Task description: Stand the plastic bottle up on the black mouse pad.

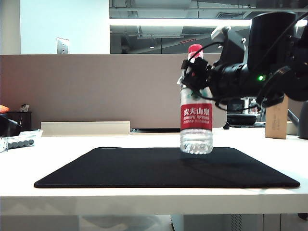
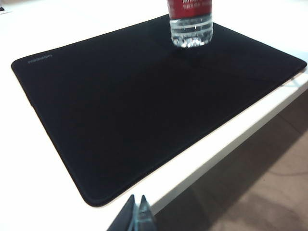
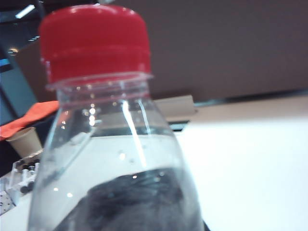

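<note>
The right gripper (image 1: 196, 77) clamps the neck of the plastic bottle (image 1: 196, 120), holding it upright over the far right part of the black mouse pad (image 1: 144, 168). I cannot tell whether its base touches. The left gripper (image 2: 136, 216) sits off the pad's near edge; opening unclear.

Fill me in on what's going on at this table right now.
The right gripper is shut on the plastic bottle around its neck, just below the red cap. The bottle is upright over the far part of the black mouse pad; whether its base actually rests on the pad cannot be told. The left gripper sits off the pad's near edge, holding nothing, and whether it is open is unclear.
</note>
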{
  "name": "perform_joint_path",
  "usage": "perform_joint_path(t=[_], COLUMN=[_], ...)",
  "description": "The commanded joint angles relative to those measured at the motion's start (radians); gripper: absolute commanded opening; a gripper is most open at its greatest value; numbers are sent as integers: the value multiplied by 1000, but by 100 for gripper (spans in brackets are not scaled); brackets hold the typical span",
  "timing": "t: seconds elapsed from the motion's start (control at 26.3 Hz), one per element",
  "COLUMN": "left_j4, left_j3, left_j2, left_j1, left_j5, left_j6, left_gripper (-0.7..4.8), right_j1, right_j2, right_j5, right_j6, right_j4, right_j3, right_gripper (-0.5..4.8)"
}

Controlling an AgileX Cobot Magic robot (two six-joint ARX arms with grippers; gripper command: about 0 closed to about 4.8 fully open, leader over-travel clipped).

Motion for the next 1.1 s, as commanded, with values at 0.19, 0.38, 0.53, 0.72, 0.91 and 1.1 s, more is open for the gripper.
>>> perform_joint_path(t=[0.19, 0.38, 0.53, 0.72, 0.91, 1.1], left_j4=[12, 12, 12, 12, 12, 12], left_j3=[5, 5, 5, 5, 5, 5], left_j2=[0, 0, 0, 0, 0, 0], left_j1=[-3, -3, -3, -3, -3, -3], left_j5=[5, 5, 5, 5, 4, 4], left_j6=[-3, -3, -3, -3, -3, -3], left_gripper=[-4, -4, -4, -4, -4, -4], right_j1=[13, 13, 13, 13, 13, 13], right_j2=[72, 76, 76, 76, 76, 57], right_j5=[40, 9, -15, -86, -90, -147], right_j6=[5, 6, 5, 5, 5, 4], right_j4=[90, 90, 86, 87, 88, 88], right_j3=[6, 6, 7, 7, 7, 7], right_gripper=[54, 55, 274, 317, 456, 473])
